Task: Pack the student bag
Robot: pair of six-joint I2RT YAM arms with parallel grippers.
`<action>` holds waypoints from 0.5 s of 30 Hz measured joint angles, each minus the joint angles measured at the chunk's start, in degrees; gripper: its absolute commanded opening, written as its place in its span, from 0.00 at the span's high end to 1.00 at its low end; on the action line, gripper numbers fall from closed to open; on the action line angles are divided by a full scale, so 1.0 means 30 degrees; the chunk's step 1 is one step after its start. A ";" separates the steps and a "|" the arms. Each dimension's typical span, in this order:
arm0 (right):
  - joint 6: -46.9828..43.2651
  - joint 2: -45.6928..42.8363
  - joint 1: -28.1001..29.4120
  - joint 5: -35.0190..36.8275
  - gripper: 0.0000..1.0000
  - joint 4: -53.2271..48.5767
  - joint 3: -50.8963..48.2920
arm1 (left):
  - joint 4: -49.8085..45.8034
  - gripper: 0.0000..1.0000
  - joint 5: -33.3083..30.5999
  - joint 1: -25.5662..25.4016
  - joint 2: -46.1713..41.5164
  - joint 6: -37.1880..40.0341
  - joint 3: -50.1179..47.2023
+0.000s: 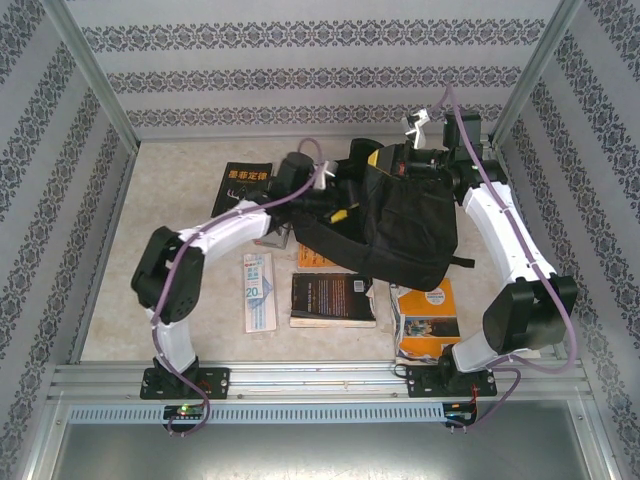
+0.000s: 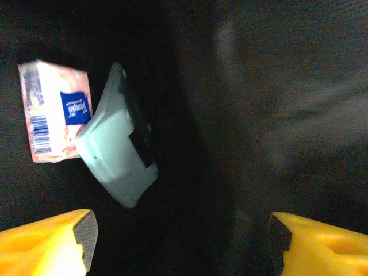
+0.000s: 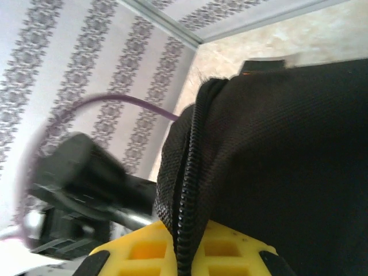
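Student bag [image 1: 405,225] holds tissue pk [image 2: 54,112], white item [image 2: 115,149].

Wallpapered panels [image 1: 300,75] striped in pale grey and white, with bands of dark floral ornament, close in the work area on three sides. Aluminium posts [image 1: 100,90] rise at the far corners. A beige, marbled tabletop [image 1: 165,185] lies under bright, even light. Along its near edge runs a silver rail [image 1: 320,378], with a slotted white strip [image 1: 320,412] and a dull grey metal sheet [image 1: 300,450] below it.
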 measured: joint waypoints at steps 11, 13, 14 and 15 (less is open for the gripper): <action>-0.4597 0.0583 0.1683 0.5442 1.00 -0.4568 0.1967 | -0.9071 0.07 -0.2368 0.0248 -0.3293 0.6324 0.3461; -0.5115 0.0729 0.1880 0.6178 1.00 -0.5034 0.2157 | -1.0899 0.02 -0.3883 0.0270 -0.3665 0.7431 0.4269; -0.5311 0.0787 0.1916 0.6492 1.00 -0.5246 0.2259 | -1.1657 0.00 -0.4648 0.0270 -0.3840 0.7825 0.4561; -0.5625 0.0867 0.2033 0.6980 1.00 -0.5530 0.2441 | -1.2488 0.00 -0.5544 0.0328 -0.4000 0.8204 0.4867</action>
